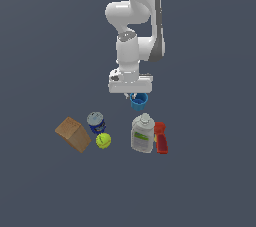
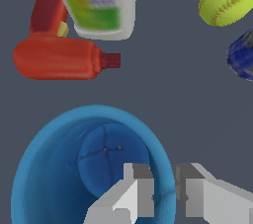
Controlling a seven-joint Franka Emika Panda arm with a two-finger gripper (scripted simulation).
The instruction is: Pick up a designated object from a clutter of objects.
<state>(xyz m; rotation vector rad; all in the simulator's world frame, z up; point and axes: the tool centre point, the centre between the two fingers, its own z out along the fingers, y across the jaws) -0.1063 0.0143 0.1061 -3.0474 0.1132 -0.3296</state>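
The designated object, a plain blue cup point(image 1: 139, 101), sits directly under my gripper point(image 1: 132, 96) in the exterior view, behind the rest of the clutter. In the wrist view the cup point(image 2: 64, 168) opens toward the camera and its inside is empty. My gripper point(image 2: 164, 178) straddles the rim, one finger point(image 2: 136, 188) inside the cup and the other finger point(image 2: 195, 191) outside, pressed close on the wall. Whether the cup rests on the floor or hangs just above it I cannot tell.
In front of the cup stand a white bottle with a green label point(image 1: 142, 133) and a red item point(image 1: 161, 138). Toward the exterior view's left are a blue silver-topped can point(image 1: 96, 122), a softball and a brown box point(image 1: 73, 134).
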